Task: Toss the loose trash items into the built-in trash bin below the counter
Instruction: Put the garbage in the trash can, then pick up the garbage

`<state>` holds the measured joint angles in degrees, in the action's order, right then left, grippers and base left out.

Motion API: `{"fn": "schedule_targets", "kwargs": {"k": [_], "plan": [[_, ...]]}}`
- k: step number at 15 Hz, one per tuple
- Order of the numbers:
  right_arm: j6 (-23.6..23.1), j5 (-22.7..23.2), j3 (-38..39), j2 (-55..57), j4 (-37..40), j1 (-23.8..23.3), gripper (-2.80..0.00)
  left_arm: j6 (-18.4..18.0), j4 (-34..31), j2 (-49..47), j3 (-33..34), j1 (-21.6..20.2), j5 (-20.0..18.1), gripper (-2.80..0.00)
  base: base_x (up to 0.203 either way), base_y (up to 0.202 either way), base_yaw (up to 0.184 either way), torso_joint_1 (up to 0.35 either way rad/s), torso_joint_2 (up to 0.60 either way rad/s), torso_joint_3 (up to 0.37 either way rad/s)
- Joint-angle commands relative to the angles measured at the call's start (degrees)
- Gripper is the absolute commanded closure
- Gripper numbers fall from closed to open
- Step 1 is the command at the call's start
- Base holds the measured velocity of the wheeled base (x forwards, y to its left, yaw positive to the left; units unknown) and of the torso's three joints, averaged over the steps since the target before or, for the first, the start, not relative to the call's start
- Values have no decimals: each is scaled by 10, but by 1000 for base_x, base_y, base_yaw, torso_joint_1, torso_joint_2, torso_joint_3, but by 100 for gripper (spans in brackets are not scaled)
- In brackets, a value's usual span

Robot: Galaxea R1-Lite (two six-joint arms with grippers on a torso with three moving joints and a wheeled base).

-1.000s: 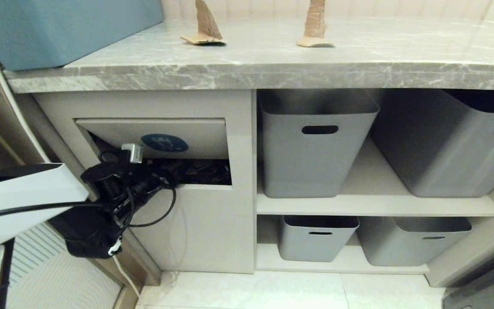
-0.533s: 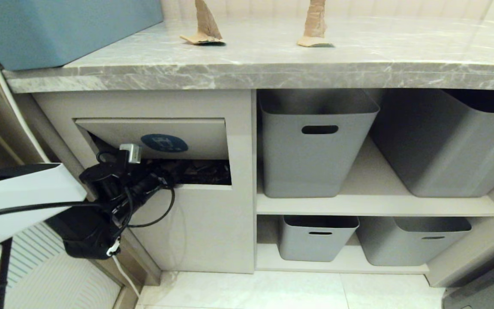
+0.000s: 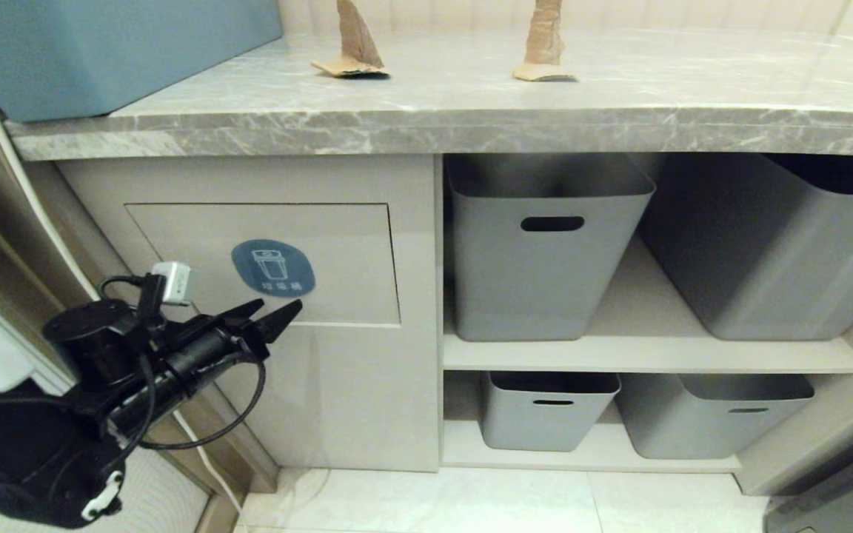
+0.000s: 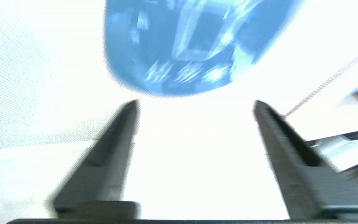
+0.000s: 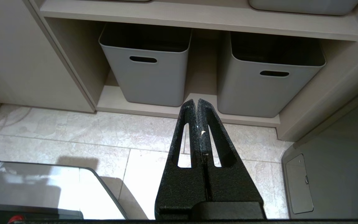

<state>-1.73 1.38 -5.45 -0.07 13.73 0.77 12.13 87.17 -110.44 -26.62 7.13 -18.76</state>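
The bin flap (image 3: pixel 263 263) sits flush in the beige cabinet front, below the counter's (image 3: pixel 426 129) left end, its blue sticker (image 3: pixel 273 267) facing out. The left gripper (image 3: pixel 269 320) hangs just in front of the flap's lower left corner, fingers spread apart with nothing between them; from the left wrist view the sticker (image 4: pixel 194 46) fills the space just past the fingertips (image 4: pixel 132 107). Two brown scraps (image 3: pixel 352 44) (image 3: pixel 543 41) stand near the counter's back edge, well apart from each other. The right gripper (image 5: pixel 196 104) is parked low over the floor tiles (image 5: pixel 73 133) before the grey tubs (image 5: pixel 144 65), fingers pressed together and empty.
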Motion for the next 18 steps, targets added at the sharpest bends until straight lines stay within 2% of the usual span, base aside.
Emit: {"fn": "schedule_targets", "kwargs": {"k": [1, 5, 7, 10, 13, 16, 17, 18], "plan": [[0, 0, 0, 1, 1, 0, 0, 2, 5, 114, 48, 0, -2, 0, 0, 0, 0, 0, 0, 0], [0, 0, 0, 1, 1, 0, 0, 1, -9, 295, 127, -2, 3, 0, 0, 0, 0, 0, 0, 0], [0, 0, 0, 1, 1, 0, 0, 2, -72, 399, 148, -3, 14, 0, 0, 0, 0, 0, 0, 0], [0, 0, 0, 1, 1, 0, 0, 15, -236, 582, 158, -4, 21, 0, 0, 0, 0, 0, 0, 0], [0, 0, 0, 1, 1, 0, 0, 25, -435, 758, 160, -5, 26, 0, 0, 0, 0, 0, 0, 0], [0, 0, 0, 1, 1, 0, 0, -22, -658, 888, 188, -12, 94, 0, 0, 0, 0, 0, 0, 0], [0, 0, 0, 1, 1, 0, 0, -32, -712, 923, 212, -13, 112, 0, 0, 0, 0, 0, 0, 0], [1, 0, 0, 1, 1, 0, 0, -38, -738, 941, 250, -14, 137, 0, 0, 0, 0, 0, 0, 0]]}}
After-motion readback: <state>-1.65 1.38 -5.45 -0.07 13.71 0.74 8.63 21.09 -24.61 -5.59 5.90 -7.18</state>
